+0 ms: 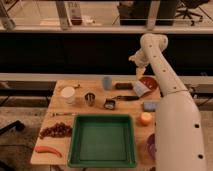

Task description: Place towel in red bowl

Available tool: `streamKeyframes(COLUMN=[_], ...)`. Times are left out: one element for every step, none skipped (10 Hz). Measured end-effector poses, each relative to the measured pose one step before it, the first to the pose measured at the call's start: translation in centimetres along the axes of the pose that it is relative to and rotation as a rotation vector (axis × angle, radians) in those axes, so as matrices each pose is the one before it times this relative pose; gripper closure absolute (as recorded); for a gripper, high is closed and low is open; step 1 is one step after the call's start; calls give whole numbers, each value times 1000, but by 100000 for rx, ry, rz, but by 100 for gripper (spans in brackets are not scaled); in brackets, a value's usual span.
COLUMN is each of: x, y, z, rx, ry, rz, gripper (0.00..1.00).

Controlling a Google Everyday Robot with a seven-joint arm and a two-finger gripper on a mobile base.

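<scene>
Red bowl (148, 83) sits at the table's (60, 145) far right edge, your arm partly covering it. The gripper (139, 70) hangs just above it; a pale towel (140, 89) lies against its rim, the gripper is open

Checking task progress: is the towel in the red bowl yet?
Apparently not: a pale towel sits at the red bowl's front rim, overlapping it. The gripper is above the bowl, apart from the towel.
</scene>
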Motion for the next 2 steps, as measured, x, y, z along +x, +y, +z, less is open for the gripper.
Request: streamKeyframes(x=[641, 551], y=[753, 1134], z=[-21, -168], rx=[-548, -584], ry=[-889, -458], rz=[1368, 928], gripper=[20, 24])
